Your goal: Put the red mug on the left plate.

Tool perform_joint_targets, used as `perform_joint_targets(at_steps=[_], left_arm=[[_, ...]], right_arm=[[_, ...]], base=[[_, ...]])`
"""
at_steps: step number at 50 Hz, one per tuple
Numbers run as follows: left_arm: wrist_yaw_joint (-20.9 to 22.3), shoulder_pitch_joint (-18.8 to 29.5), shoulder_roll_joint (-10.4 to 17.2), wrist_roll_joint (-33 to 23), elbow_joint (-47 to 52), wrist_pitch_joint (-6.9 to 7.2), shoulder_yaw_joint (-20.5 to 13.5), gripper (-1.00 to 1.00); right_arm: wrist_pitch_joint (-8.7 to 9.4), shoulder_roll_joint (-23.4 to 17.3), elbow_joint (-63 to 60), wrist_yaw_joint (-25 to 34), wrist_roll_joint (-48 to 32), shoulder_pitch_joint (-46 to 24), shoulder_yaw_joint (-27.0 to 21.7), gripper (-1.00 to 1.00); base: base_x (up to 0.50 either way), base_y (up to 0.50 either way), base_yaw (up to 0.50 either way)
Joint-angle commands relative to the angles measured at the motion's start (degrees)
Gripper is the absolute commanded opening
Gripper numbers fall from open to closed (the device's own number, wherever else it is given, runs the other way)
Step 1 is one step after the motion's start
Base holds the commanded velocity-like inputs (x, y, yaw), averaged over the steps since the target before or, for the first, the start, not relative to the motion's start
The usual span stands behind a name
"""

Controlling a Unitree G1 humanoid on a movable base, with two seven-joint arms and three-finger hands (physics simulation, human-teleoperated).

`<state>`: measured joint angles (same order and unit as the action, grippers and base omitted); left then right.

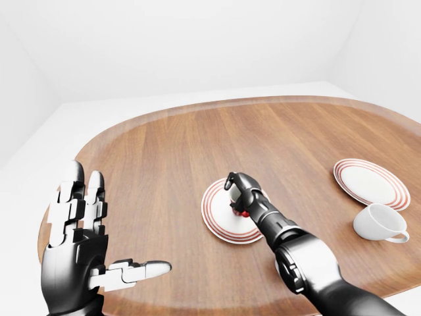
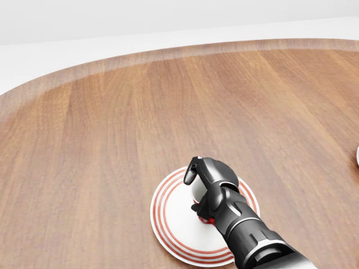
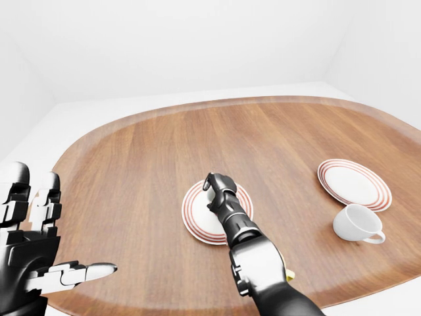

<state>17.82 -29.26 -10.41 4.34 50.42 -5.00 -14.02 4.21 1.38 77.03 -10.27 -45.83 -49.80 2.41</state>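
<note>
Nearest the camera, the left hand [image 1: 85, 243] was raised at the lower left of the left-eye view, palm down, its fingers straight and spread and its thumb stuck out to the right, holding nothing. It hung over the near edge of the oval wooden table [image 1: 197, 145], well apart from the crockery.

The right arm reached in from the bottom of the head view, and the right hand [image 2: 210, 190] sat over the left plate [image 2: 168, 216], a white plate with red rings. Its fingers were curled down around the red mug [image 1: 244, 212], of which only small patches of red showed beneath the hand; the hand appeared closed on it. The mug lay over the plate's centre, but whether it rested on the plate or was held just above it could not be told.

Toward the right of the left-eye view stood a second red-ringed plate [image 1: 370, 182], and just below it a white mug [image 1: 380, 222] with its handle pointing right.
</note>
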Motion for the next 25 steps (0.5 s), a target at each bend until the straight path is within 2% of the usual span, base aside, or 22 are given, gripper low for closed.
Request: perform_joint_targets(at_steps=[1, 11, 25], left_arm=[[0.06, -0.1, 0.04, 0.13, -0.32, 0.0, -0.01, 1.0], [0.04, -0.05, -0.01, 0.09, -0.34, 0.0, -0.08, 1.0], [-0.06, 0.12, 0.05, 0.01, -0.31, 0.0, -0.03, 1.0]], right_arm=[[-2.08, 0.77, 1.45, 0.23, -1.07, 1.76, -1.38, -1.0], [-3.34, 0.76, 1.45, -0.83, 0.07, 2.03, -1.76, -1.0], [-3.21, 0.86, 1.49, -1.6, -0.4, 2.16, -1.37, -1.0]], base=[[0.0, 0.0, 0.0], [0.0, 0.0, 0.0], [0.0, 0.0, 0.0]])
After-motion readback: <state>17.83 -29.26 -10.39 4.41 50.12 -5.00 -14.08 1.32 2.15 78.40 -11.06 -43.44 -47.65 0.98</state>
